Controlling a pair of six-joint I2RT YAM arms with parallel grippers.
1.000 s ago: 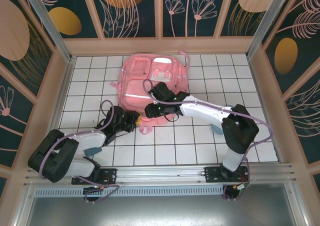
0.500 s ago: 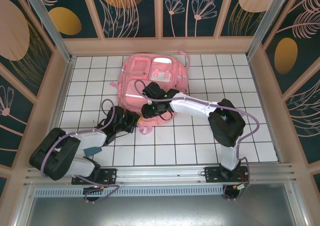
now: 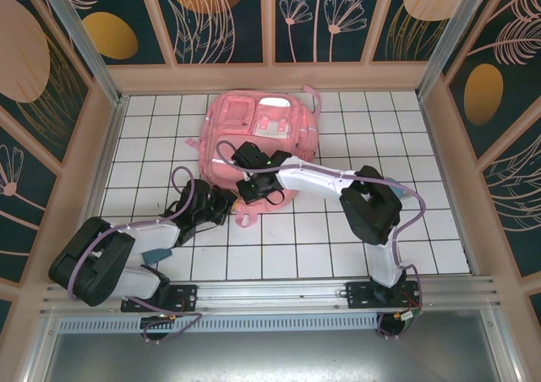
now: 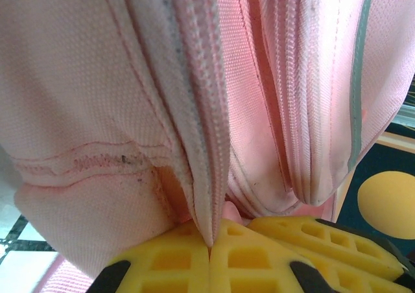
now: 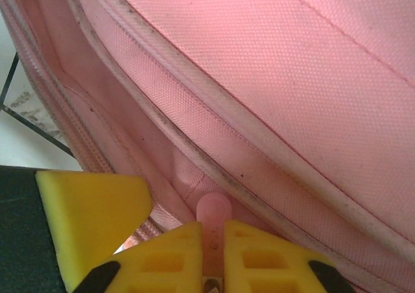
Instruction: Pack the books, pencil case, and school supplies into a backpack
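The pink backpack (image 3: 262, 124) lies flat on the white tiles at the back centre. My left gripper (image 3: 226, 204) is at its near left corner. It is shut on the backpack's zipper edge (image 4: 206, 176), pinched between the yellow pads (image 4: 175, 260). My right gripper (image 3: 254, 189) sits just to the right on the same near edge. Its pads (image 5: 259, 254) are shut on a small pink zipper pull (image 5: 213, 209). The two grippers are almost touching. Blue things on the tiles are partly hidden by my arms.
Wooden walls (image 3: 101, 145) with dark flowered panels box in the tiled floor (image 3: 152, 128). A loose pink strap (image 3: 245, 219) trails from the backpack's near edge. Another strap (image 3: 314, 99) sticks out at the top right. White tiles lie on both sides of the backpack.
The right gripper slid left along the backpack's near edge and closed on the zipper pull. The left gripper finished closing on the zipper edge and stayed in place.
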